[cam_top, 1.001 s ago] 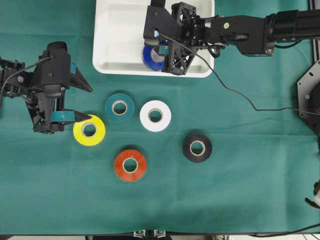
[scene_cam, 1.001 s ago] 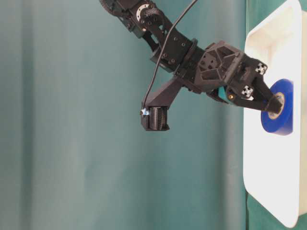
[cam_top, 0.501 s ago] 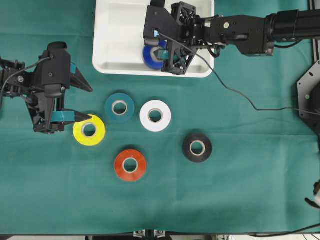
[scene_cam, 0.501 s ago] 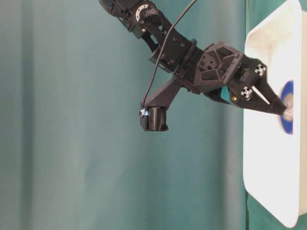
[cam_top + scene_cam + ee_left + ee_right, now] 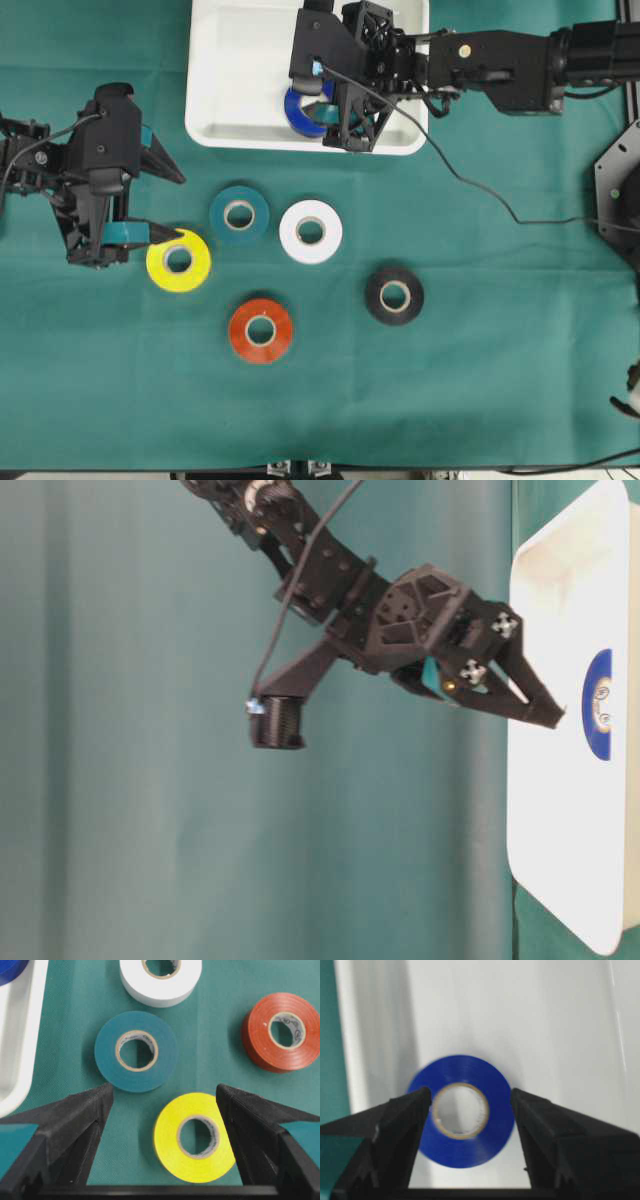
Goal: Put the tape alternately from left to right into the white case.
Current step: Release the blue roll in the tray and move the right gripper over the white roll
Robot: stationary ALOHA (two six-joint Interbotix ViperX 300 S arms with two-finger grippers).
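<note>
Blue roll [image 5: 462, 1111] lies flat in white case [image 5: 235, 70], core hole facing up. Right gripper [image 5: 467, 1125] fingers spread wide above it, holding nothing. Left gripper [image 5: 162, 1115] fingers wide open, one high above edge of yellow roll [image 5: 194, 1137] on worktop.

no text can be read; the pale core of the orange-red roll [image 5: 283, 1031] bears faint print too small to read.

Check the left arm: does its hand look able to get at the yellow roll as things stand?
Probably yes. The left hand is open, one finger high above the edge of the yellow roll, which lies flat on the cloth. The teal roll and the orange-red roll sit clear of it, so nothing seems to block a grasp.
</note>
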